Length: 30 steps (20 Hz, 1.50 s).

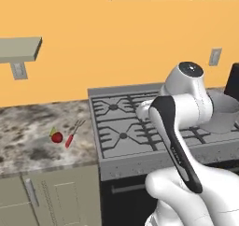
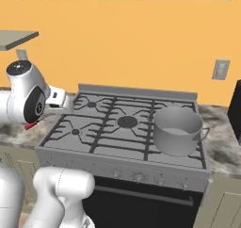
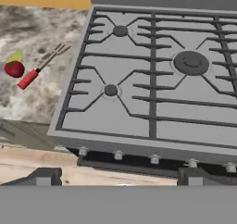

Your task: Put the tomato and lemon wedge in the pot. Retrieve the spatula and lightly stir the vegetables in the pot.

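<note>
The tomato (image 1: 57, 137) lies on the marble counter left of the stove, with the lemon wedge (image 1: 52, 131) touching its far side. Just to their right is the spatula (image 1: 71, 136), red handle toward me and pale forked head pointing at the wall. All three appear at the left edge of the hand view: tomato (image 3: 14, 69), lemon wedge (image 3: 16, 56), spatula (image 3: 37, 71). The grey pot (image 2: 178, 130) stands on the stove's front right burner, nothing visible inside. My gripper (image 3: 119, 177) hovers open above the stove's front left edge, well right of the tomato, holding nothing.
The stove (image 1: 122, 127) has raised black grates and a row of knobs (image 3: 153, 159) along its front. A shelf (image 1: 18, 47) juts from the wall at upper left. A dark appliance (image 1: 232, 80) stands behind the pot at far right. Cabinet doors (image 1: 51, 197) sit below the counter.
</note>
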Motion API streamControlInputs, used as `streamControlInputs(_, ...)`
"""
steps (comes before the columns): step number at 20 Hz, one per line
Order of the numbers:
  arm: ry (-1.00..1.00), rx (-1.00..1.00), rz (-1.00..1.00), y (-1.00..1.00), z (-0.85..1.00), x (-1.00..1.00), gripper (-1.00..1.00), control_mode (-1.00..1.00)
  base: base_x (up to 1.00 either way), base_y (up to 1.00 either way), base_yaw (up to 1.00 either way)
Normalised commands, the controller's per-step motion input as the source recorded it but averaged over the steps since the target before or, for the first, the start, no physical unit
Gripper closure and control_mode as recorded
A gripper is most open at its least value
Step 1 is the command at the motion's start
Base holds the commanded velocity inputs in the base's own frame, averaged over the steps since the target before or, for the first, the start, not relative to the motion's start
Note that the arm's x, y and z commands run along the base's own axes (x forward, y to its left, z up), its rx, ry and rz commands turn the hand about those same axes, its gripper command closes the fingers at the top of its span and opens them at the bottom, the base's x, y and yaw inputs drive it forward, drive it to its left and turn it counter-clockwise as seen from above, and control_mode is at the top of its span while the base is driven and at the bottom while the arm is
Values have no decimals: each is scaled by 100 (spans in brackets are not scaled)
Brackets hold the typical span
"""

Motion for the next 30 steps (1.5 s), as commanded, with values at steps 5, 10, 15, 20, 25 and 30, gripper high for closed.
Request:
streamControlInputs(5,0,0,0,0,0,0,-100,100,0,100,-6)
streamControlInputs(10,5,-3,-2,57,0,3,-100,-100,0,40,-2)
streamControlInputs(15,22,0,-1,76,-31,40,-100,-100,0,0,0)
streamControlInputs(20,24,0,0,30,-80,93,-100,-100,0,0,0)
streamControlInputs(25,0,1,1,11,-60,77,-100,-100,0,0,0)
streamControlInputs(30,6,0,18,19,-69,55,-100,-100,0,0,0)
